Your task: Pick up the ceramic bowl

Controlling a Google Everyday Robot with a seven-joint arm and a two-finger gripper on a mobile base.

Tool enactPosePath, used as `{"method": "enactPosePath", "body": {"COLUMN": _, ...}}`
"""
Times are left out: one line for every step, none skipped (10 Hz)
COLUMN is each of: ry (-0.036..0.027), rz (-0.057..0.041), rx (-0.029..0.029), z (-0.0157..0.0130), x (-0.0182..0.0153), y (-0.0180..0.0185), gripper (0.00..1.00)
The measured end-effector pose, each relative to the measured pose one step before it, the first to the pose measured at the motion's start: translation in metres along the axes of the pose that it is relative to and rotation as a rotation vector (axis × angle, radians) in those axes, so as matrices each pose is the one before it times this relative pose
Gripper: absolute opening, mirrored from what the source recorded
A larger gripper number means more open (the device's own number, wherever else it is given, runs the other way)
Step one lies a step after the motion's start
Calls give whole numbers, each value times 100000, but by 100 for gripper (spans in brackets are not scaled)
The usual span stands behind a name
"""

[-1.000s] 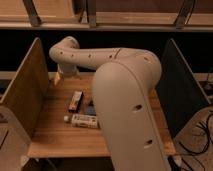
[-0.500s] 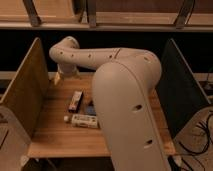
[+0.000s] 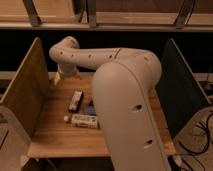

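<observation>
The orange-red ceramic bowl does not show in the camera view; it is hidden or out of view. My large beige arm (image 3: 125, 90) reaches from the front right across the wooden table (image 3: 55, 137) to the far left corner. My gripper (image 3: 58, 78) is raised over that back left corner, just below the wrist and close to the left side panel. I see nothing held in it.
A brown and white packet (image 3: 75, 100) lies mid-table. A white bottle (image 3: 84, 120) lies on its side in front of it. A small dark blue object (image 3: 90, 109) sits beside the arm. A wooden panel (image 3: 25, 90) walls the left side, a dark panel (image 3: 180, 90) the right.
</observation>
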Motion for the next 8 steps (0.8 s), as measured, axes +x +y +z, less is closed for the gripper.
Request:
{"method": "enactPosePath", "body": {"ry": 3, "rz": 7, "rx": 0, "z": 0, "x": 2, "y": -3, "gripper": 80}}
{"method": "enactPosePath", "body": {"ry": 6, "rz": -2, "rx": 5, "z": 3, "x": 2, "y": -1, "gripper": 80}}
{"method": "enactPosePath", "body": {"ry": -7, "rz": -3, "rx": -2, "z": -5, "x": -2, "y": 1, "gripper": 80}}
{"method": "enactPosePath", "body": {"ry": 1, "rz": -18, "rx": 9, "z": 3, "x": 1, "y": 3, "gripper": 80}}
{"method": "enactPosePath", "body": {"ry": 72, "rz": 2, "rx": 166, "z": 3, "x": 61, "y": -10, "gripper": 80}}
{"method": "enactPosePath", "body": {"ry": 559, "rz": 545, "rx": 882, "z": -5, "x": 409, "y": -146, "gripper": 80}}
{"method": "enactPosePath", "body": {"ry": 1647, "rz": 2025, "rx": 2349, "z": 62, "x": 1180, "y": -636, "gripper": 80}}
{"method": "enactPosePath", "body": {"ry": 2213, "rz": 3571, "rx": 2986, "z": 16, "x": 1734, "y": -1095, "gripper": 80}}
